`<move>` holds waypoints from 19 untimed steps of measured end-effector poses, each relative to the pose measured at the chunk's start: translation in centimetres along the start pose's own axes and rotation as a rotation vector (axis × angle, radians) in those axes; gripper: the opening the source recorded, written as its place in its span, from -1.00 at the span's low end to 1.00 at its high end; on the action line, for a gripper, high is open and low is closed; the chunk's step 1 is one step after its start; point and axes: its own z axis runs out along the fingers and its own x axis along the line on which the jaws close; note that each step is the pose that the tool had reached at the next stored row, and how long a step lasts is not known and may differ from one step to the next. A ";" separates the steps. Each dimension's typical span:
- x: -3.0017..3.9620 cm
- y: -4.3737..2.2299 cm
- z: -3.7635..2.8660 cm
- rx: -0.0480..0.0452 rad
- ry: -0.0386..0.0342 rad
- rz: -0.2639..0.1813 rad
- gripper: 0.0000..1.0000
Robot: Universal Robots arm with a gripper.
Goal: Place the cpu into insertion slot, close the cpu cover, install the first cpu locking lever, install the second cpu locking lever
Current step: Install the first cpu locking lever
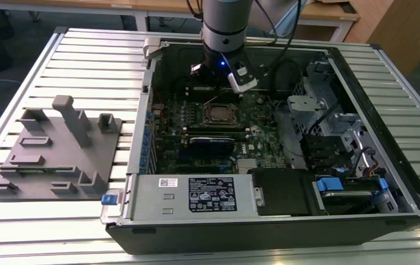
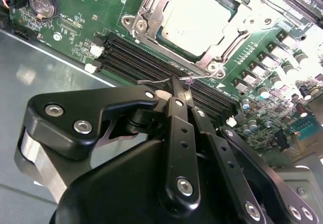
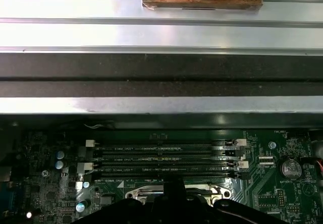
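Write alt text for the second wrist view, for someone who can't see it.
A black robot pincer, tips drawn together, meets a thin silver wire lever above a green motherboard. Beyond it, past long black memory slots, a flat silver-grey square cpu lies framed by a shiny square metal cover plate.

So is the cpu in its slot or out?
In: the silver cpu lies flat inside the insertion slot, with the cpu cover framing it.
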 end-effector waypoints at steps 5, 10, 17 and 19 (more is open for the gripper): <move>-0.01 0.00 0.02 -0.0002 -0.0001 0.000 -0.80; -0.20 -0.02 0.21 0.0003 -0.0001 0.000 -0.80; -0.72 0.00 0.59 0.0048 -0.0003 0.000 -0.80; -0.83 0.02 0.68 0.0072 -0.0003 -0.001 -0.80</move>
